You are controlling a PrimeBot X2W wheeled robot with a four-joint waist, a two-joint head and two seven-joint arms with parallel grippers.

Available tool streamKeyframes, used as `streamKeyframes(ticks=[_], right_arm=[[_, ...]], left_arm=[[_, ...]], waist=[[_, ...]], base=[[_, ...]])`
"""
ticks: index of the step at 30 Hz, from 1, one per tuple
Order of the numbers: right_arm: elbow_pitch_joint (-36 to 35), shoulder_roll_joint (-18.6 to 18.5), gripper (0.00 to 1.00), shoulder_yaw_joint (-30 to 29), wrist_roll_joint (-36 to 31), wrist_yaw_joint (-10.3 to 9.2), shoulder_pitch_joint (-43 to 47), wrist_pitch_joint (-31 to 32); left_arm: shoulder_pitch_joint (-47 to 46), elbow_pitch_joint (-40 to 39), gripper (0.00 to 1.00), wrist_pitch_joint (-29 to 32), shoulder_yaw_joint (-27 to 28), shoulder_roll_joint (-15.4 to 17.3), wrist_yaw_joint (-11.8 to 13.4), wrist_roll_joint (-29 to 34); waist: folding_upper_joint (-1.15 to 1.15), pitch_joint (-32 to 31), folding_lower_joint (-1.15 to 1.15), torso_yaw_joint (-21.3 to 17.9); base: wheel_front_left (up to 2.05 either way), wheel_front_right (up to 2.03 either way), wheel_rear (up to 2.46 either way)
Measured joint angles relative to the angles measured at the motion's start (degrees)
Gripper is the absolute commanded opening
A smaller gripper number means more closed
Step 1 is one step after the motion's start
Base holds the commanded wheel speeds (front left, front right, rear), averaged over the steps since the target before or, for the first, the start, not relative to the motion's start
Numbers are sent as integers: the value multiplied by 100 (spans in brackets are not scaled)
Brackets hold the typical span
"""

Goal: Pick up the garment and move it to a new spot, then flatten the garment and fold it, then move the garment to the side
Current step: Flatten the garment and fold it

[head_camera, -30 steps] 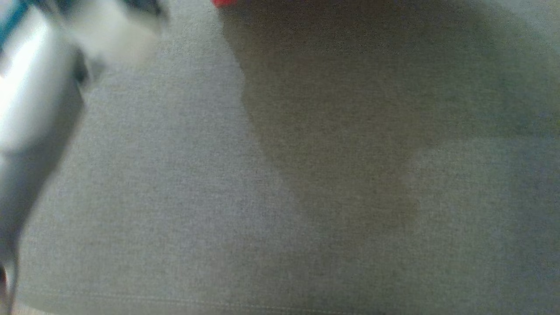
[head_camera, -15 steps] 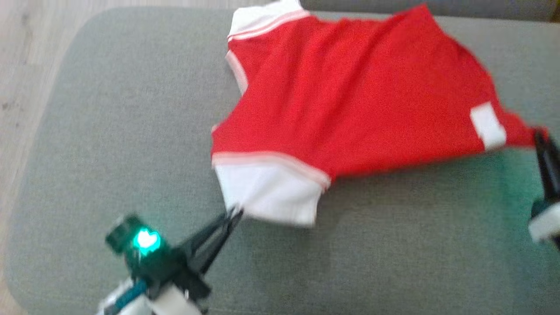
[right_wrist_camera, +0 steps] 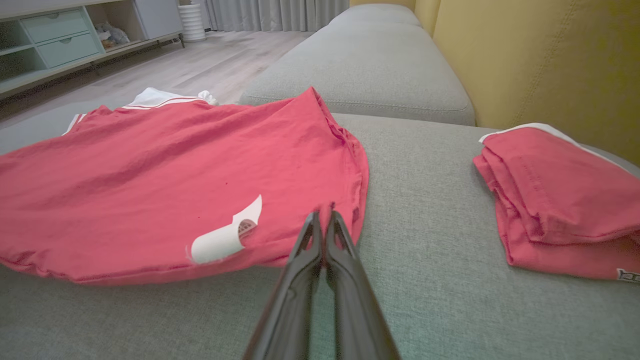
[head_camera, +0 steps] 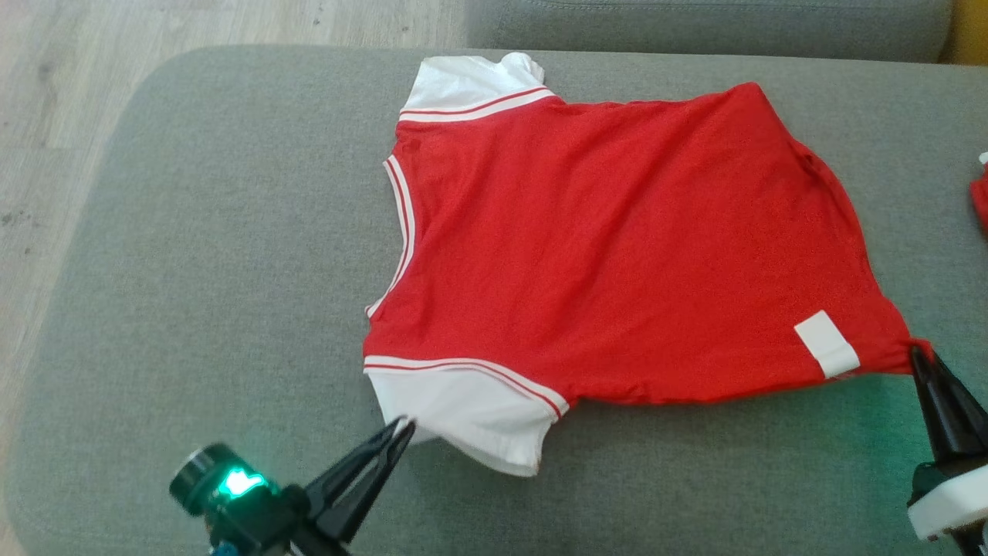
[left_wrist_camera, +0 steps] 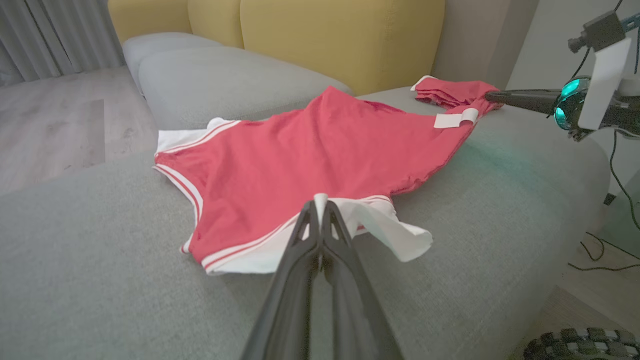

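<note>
We see a grey sofa seat backed by yellow cushions, with a folded red cloth pile lying on the seat close to that yellow back. Pale wooden floor runs on to grey curtains and a low cabinet with pale green drawers. We also notice black cables trailing on the floor.

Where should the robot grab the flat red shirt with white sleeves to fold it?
Probably the near white sleeve and the hem corner of the red fabric shirt, coming from the robot's side of the grey cushion. It lies flat and those two ends jut toward the robot; the left tool and right tool are pinching them.
</note>
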Motion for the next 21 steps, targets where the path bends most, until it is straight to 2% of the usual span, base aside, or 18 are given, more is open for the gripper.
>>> streamKeyframes(ticks=[5, 8, 11, 14, 18, 21], right_arm=[[-137, 131, 0, -100, -145, 0, -14, 46], [-301, 136, 0, -345, -175, 0, -140, -22], [-708, 133, 0, -740, -182, 0, -377, -64], [-1306, 71, 0, -1144, -183, 0, -577, -24], [-2067, -165, 0, -1575, -188, 0, -920, 330], [-2397, -401, 0, -1811, -192, 0, -1413, 694]], left_arm=[[-336, -30, 0, -24, 67, -47, 1, 51], [-461, -172, 0, -145, 296, -27, 71, 109], [-721, -541, 0, -216, 672, 74, 188, 116], [-1230, -972, 0, -213, 1098, 302, 192, 114], [-2215, -1459, 0, -29, 1551, 571, -42, 114], [-3169, -1595, 0, 269, 1706, 610, -332, 116]], waist=[[0, -52, 0, -33], [0, -139, 0, -71], [0, -275, 0, -104], [0, -433, -1, -138], [0, -608, -1, -204], [0, -660, -1, -271]], base=[[0, 0, 0], [0, 0, 0], [0, 0, 0], [0, 0, 0], [0, 0, 0], [0, 0, 0]])
